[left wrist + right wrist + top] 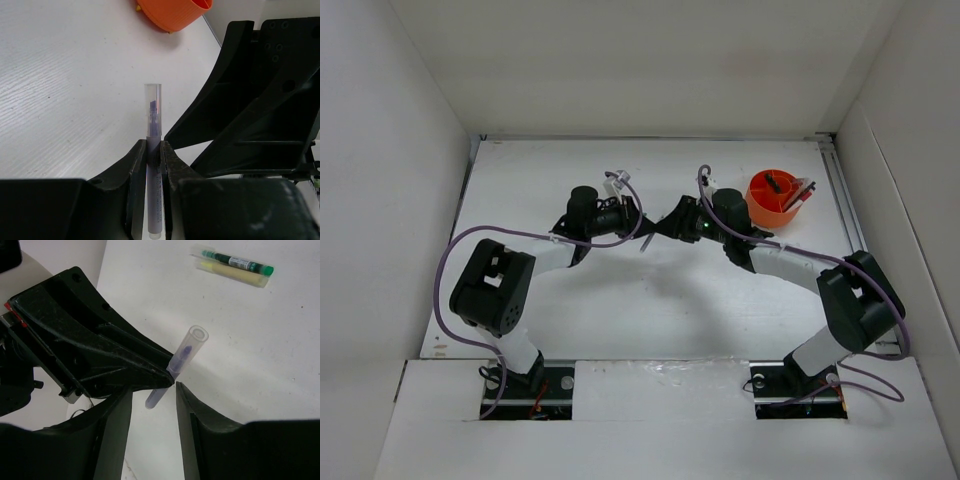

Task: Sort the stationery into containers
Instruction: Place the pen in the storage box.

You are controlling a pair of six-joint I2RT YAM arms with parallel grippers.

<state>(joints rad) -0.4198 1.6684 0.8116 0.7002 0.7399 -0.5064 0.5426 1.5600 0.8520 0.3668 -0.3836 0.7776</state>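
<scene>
Two arms meet over the middle of a white bench [670,310], boxed in by plain white walls [620,60] on three sides. You can see a faint wood-like grain in the matt bench top from the left wrist camera, and hard light throws soft grey shadows across it.

At about 2 o'clock from the bench's middle sits the organiser [768,205], a round tub of smooth bright-orange plastic. A short dark stick lies in it, and something red and pale leans at its 3 o'clock rim, too small to name.

Your left pincer [154,150] is clamped tight on a slim pen [153,115]. It has a pale lilac barrel, a clear tubular cap and a violet tip showing through the cap. The capped end pokes out past the black, angular fingers towards 12 o'clock, where the organiser's wall [175,12] shows.

Your right pincer [153,390] stands apart, gripping nothing. The pen [185,352] rises tilted towards 1 o'clock, its lower end between the two matt black fingers and clear of both.

Farther out at 1 o'clock, a green and a yellow marker [235,262] lie flat on the bench.
</scene>
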